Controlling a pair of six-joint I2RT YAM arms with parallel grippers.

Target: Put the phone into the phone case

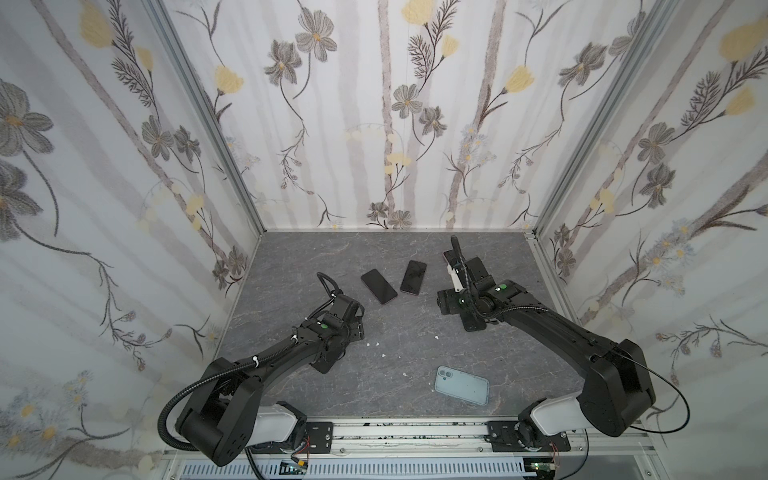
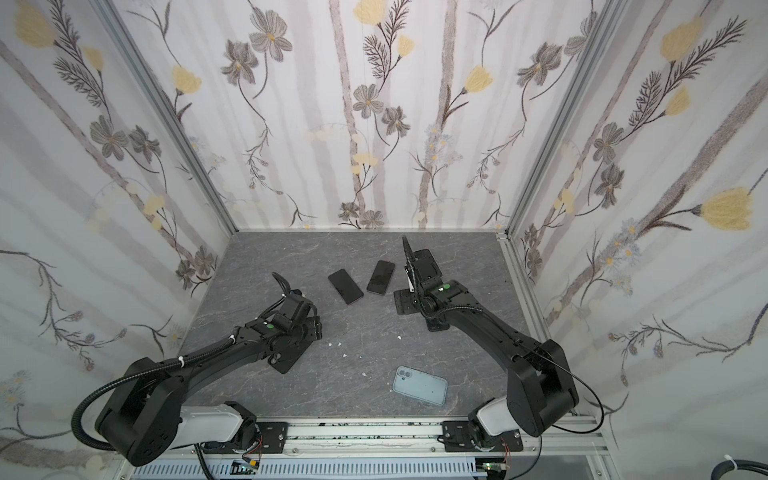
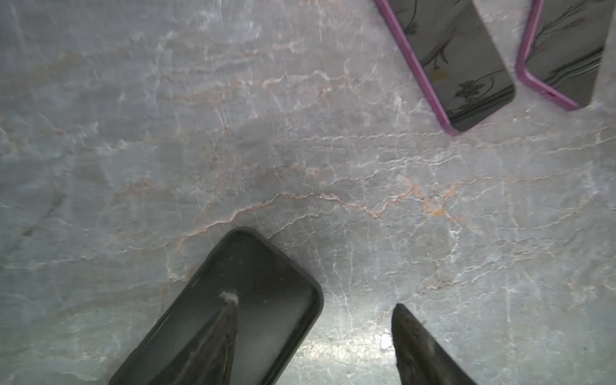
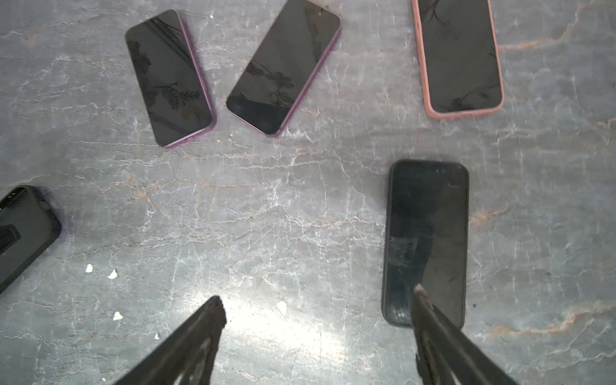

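Right pincer [image 4: 318,295] spread wide, empty, one fingertip [image 4: 425,306] over the near end of the black phone [image 4: 426,240]; phone's long axis ran straight away from it, right arm nearer. Phone flat on worktop [image 4: 266,216], screen dark, smudged. Left pincer [image 3: 313,301] spread likewise above the empty black case [image 3: 253,266], lying slantwise, well apart from phone.

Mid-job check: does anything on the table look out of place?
Yes: small white scraps lie scattered across the middle of the grey table, like loose debris. Nothing else stands out.
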